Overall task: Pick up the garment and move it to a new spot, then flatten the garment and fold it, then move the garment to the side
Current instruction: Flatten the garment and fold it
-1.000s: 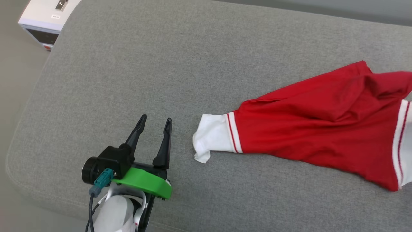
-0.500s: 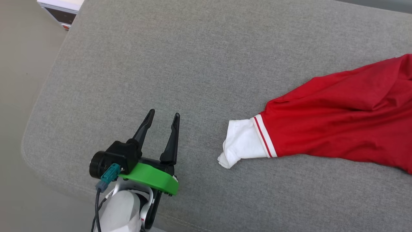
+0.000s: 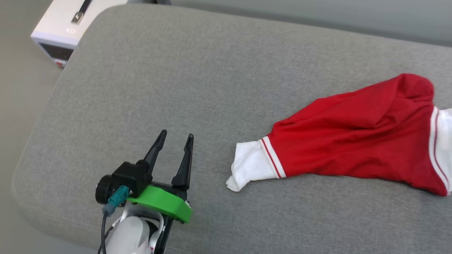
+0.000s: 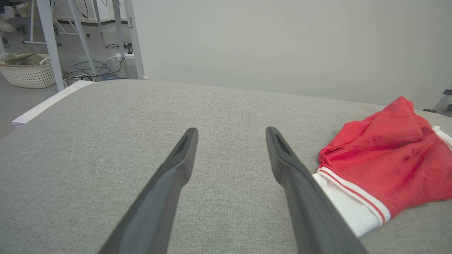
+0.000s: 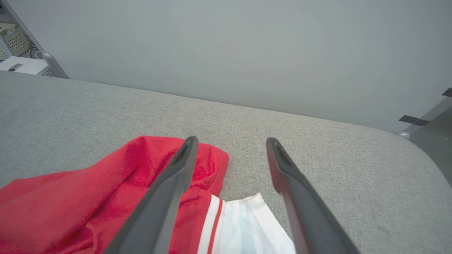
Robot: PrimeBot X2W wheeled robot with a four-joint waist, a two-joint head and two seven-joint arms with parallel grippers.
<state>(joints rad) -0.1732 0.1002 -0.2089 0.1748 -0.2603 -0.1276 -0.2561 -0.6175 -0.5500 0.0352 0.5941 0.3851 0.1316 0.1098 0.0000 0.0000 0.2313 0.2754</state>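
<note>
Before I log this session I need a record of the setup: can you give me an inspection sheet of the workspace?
Surface: grey fabric cushion.
Job's things: red garment with white sleeves, lying bunched toward the robot's right, unfolded.
Clutter: nothing seen on the cushion.
Hands: left hand open, empty, apart from the near sleeve; right hand open above the garment, gripping nothing.
Cables: dark cable with teal connector at the left wrist; loose cables on the floor.
Surroundings: white box beside the cushion, white basket, grey wall.

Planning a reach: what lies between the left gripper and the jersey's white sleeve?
Bare grey upholstery, in the head view, from left gripper to white sleeve.
</note>
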